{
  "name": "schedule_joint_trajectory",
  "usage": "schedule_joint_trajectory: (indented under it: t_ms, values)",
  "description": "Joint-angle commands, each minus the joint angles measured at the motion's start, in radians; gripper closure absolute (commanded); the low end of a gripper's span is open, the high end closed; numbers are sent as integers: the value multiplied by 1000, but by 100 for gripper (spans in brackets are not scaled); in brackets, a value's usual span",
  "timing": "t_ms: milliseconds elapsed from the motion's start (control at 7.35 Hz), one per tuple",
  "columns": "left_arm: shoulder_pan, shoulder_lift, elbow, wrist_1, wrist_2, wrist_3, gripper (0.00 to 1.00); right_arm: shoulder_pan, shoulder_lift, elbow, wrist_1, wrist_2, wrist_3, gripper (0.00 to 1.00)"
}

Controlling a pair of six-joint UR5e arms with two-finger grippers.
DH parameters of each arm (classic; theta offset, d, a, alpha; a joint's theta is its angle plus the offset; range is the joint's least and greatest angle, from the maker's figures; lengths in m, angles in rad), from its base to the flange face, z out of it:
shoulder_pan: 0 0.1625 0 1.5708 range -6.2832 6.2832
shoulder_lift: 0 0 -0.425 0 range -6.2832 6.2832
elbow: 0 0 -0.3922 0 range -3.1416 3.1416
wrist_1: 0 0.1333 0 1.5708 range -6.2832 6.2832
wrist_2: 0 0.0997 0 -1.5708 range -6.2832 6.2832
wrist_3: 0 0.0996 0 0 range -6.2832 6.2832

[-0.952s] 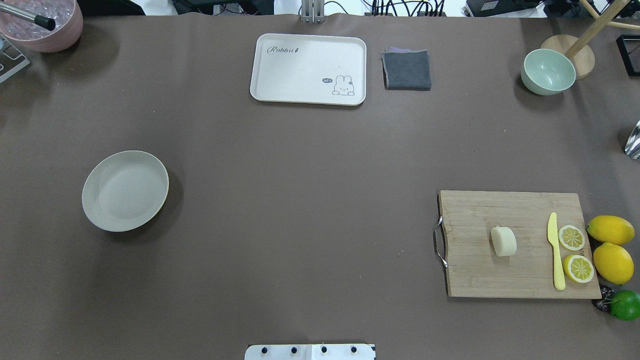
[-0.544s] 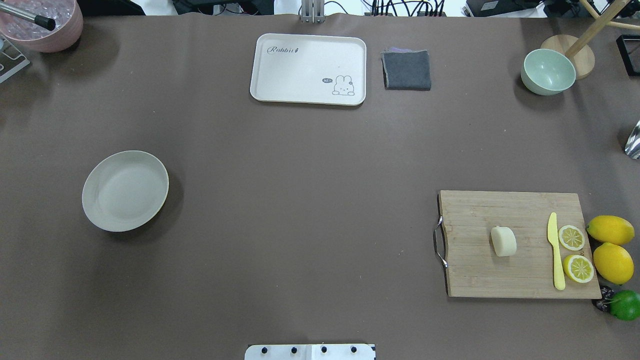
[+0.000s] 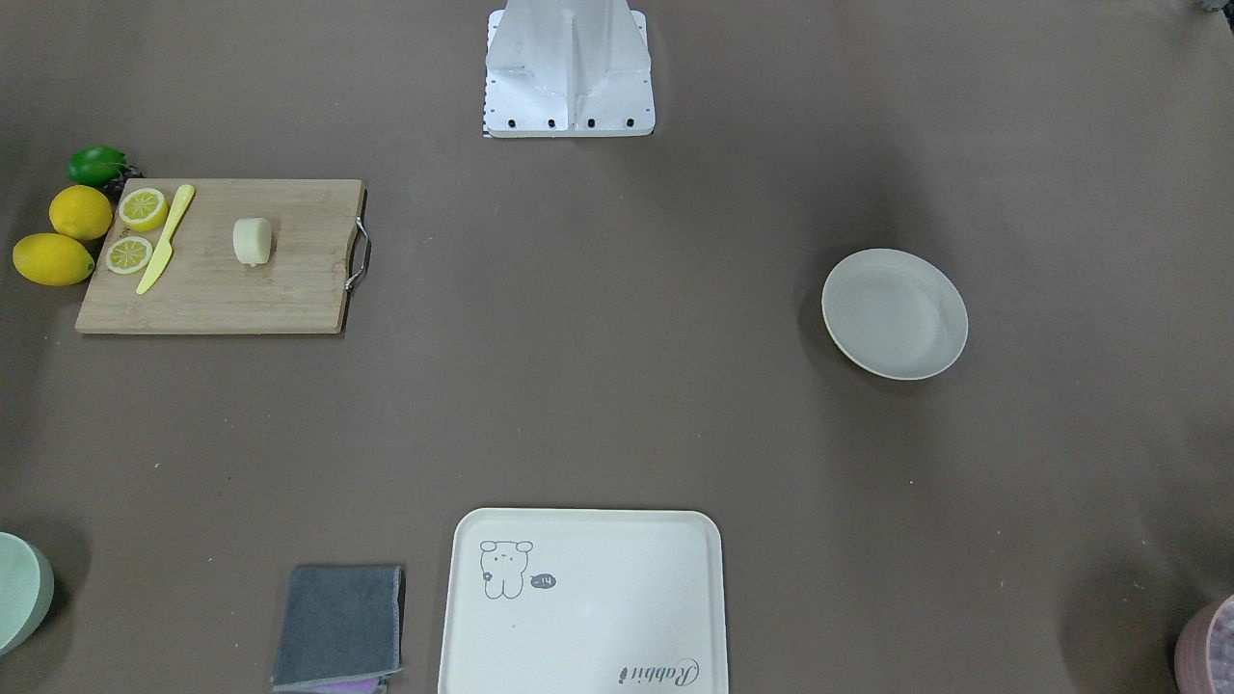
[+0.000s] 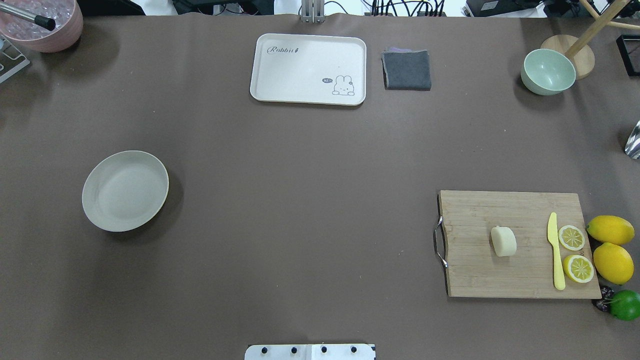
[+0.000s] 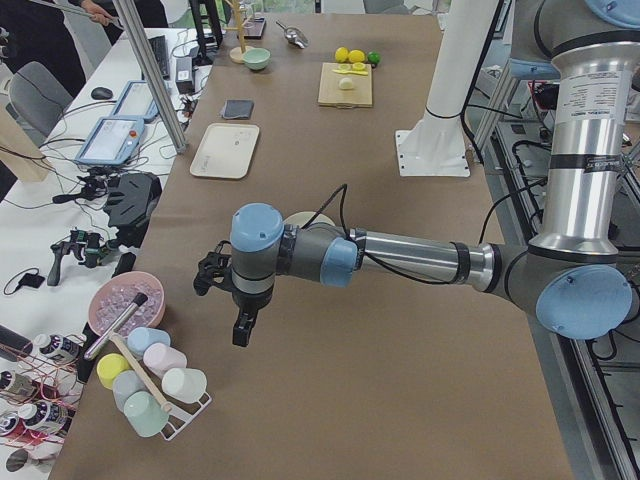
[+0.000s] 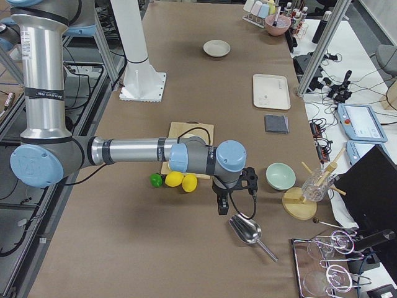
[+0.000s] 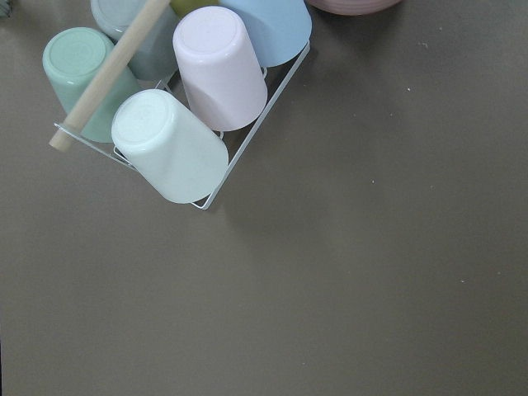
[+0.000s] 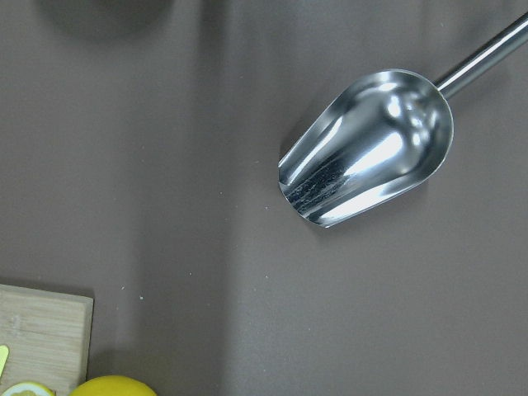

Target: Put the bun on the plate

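Bun [image 4: 503,241] lies on the wooden cutting board [image 4: 480,272], near its middle, on the robot's right side of the tabletop [image 4: 300,200]. On the same board, a yellow knife [image 4: 555,250] and two lemon slices [image 4: 571,237] lie at the end away from the handle. Two whole lemons [image 4: 610,230] and a lime [image 4: 625,305] sit just off that end.

Plate [image 4: 125,191] is on the robot's left side, well apart from the bun. Cream tray [image 4: 307,69] and grey cloth [image 4: 407,70] lie side by side at the far edge.

Left gripper [image 5: 241,330] points down over bare tabletop, near the cup rack [image 7: 198,99]. Right gripper [image 6: 222,208] points down near the metal scoop [image 8: 371,148], beyond the lemons. Both show only in the side views, so I cannot tell how far either is open, but both hold nothing.
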Motion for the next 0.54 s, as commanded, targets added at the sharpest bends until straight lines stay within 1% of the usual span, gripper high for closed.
schedule_joint_trajectory:
  t_ms: [0,136,408]
  values:
    - [8,6,7,-86,-2,-2,2,0,1,1,1,0,0,0]
    - [8,12,27,-136,-3,-3,2,0,-1,1,1,0,0,0]
    - [9,14,60,-140,-5,-26,2,0,-1,4,1,2,0,0]
